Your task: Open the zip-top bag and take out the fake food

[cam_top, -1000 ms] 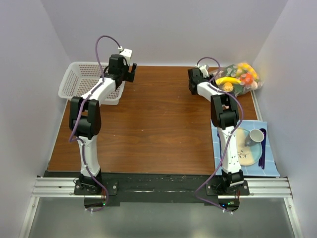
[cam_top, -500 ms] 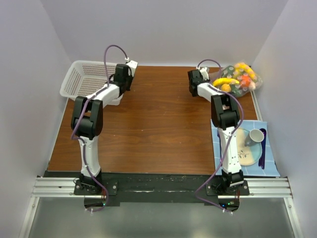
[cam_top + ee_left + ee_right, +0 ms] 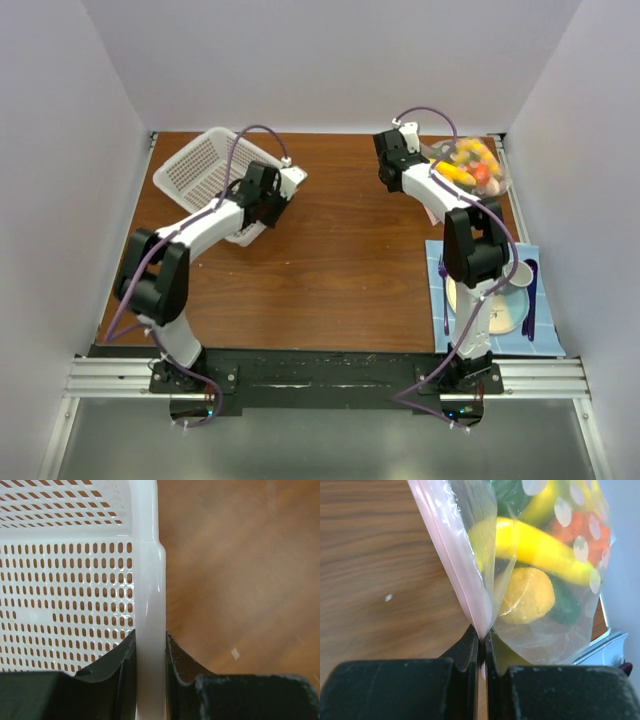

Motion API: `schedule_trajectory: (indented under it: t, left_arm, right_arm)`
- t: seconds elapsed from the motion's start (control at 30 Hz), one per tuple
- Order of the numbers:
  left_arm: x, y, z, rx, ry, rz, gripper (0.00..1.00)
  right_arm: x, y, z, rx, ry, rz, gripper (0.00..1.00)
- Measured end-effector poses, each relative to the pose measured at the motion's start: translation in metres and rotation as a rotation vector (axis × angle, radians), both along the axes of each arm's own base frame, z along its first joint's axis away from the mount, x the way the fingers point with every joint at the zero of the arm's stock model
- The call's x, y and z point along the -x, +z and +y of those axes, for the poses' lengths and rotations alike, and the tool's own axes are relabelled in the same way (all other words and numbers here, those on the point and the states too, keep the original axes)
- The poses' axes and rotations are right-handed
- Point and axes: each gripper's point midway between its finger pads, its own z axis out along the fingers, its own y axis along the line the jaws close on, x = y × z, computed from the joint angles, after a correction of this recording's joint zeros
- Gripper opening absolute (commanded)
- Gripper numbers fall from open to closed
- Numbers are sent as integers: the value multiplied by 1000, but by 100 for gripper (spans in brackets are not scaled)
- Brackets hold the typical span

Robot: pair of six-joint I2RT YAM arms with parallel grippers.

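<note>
Your brown wood-grain table (image 3: pixel 330 270) carries a white perforated plastic basket (image 3: pixel 205 165), set askew near the far left corner. Your left gripper (image 3: pixel 150 652) is clamped across its smooth rim. At the far right corner is the zip-top bag (image 3: pixel 470 575), clear crinkly film with a pink zip strip, possibly lifted slightly. Inside, the fake food (image 3: pixel 535 545) is glossy: a yellow banana, a round yellow piece, green and orange bits. Your right gripper (image 3: pixel 482 642) pinches the pink strip, jaws nearly touching.
</note>
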Motion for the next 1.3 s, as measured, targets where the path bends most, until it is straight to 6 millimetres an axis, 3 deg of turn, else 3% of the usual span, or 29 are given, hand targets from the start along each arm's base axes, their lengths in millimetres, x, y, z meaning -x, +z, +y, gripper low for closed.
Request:
schedule_trajectory:
  t: [0.13, 0.27, 0.5, 0.6, 0.63, 0.7, 0.73, 0.83, 0.93, 1.0, 1.1, 1.17, 1.23, 1.3]
  left_arm:
    - [64, 15, -10, 8, -152, 62, 32]
    - [122, 30, -32, 24, -350, 99, 37]
    - [219, 27, -74, 37, -691, 214, 45]
    - [249, 14, -73, 16, -769, 304, 55]
    - [257, 11, -72, 3, -788, 331, 68]
    - [266, 9, -71, -16, -822, 361, 82]
    - [269, 10, -70, -23, -831, 371, 84]
    - [255, 32, -77, -42, -814, 303, 100]
    - [210, 76, -84, -28, -716, 111, 100]
    - [171, 118, -74, 22, -590, -41, 100]
    - [110, 182, -24, 70, -302, -277, 100]
    - [79, 217, 29, 79, -88, -396, 98]
    - [58, 232, 84, 64, 100, -463, 92]
    - [47, 222, 132, 28, 237, -470, 87]
  right_arm:
    - [17, 25, 22, -60, 55, -32, 0]
    - [33, 43, 37, -110, 91, -47, 0]
    - [66, 70, 31, -186, 94, -72, 0]
    - [75, 86, 30, -221, 105, -99, 0]
    - [78, 92, 31, -234, 110, -111, 0]
    - [83, 106, 32, -266, 121, -137, 0]
    - [86, 111, 32, -278, 125, -148, 0]
    - [91, 123, 32, -301, 137, -168, 0]
    - [94, 124, 32, -305, 140, -163, 0]
    - [94, 121, 33, -308, 144, -153, 0]
    - [95, 120, 36, -321, 152, -146, 0]
    - [95, 120, 37, -327, 157, -145, 0]
    - [94, 122, 40, -339, 166, -147, 0]
    - [93, 126, 42, -350, 174, -153, 0]
